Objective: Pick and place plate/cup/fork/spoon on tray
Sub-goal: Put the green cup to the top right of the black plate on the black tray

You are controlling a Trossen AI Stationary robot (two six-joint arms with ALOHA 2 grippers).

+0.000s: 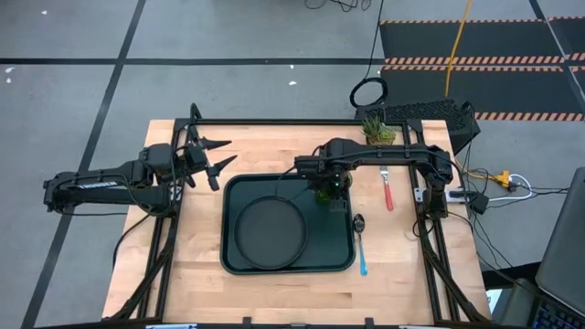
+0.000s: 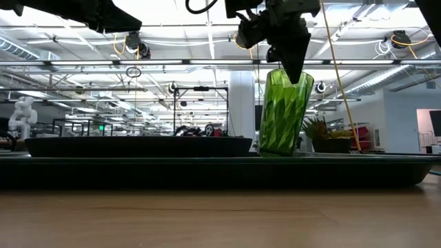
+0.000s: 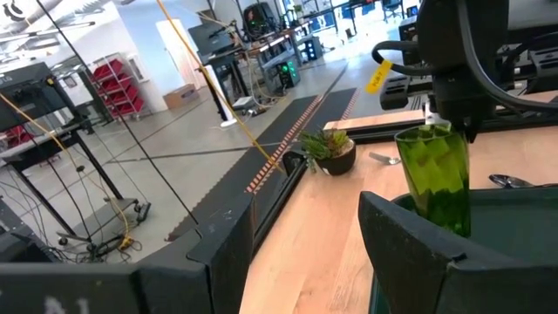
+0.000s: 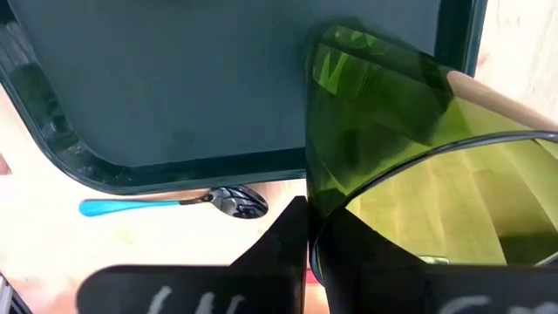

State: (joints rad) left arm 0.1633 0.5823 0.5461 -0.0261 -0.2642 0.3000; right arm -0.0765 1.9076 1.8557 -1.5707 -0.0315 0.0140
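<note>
Cup at the tray's corner.
My right hand (image 1: 327, 187) pinches the cup (image 2: 284, 114) rim over the tray (image 1: 344, 260); left hand (image 1: 216, 157) open.

Tray (image 1: 343, 260) at centre of high view, on table (image 1: 192, 274). Plate (image 1: 271, 231) in tray, left half. Cup (image 1: 324, 193) upright at tray's upper right corner, right gripper (image 1: 326, 187) at its rim. Spoon (image 1: 361, 243) on table just right of tray, lower right. Fork (image 1: 387, 188) on table further right, above spoon. Potted plant (image 1: 377, 131) at table's upper edge, above fork. Left gripper (image 1: 218, 155) over table, upper left of tray.
</note>
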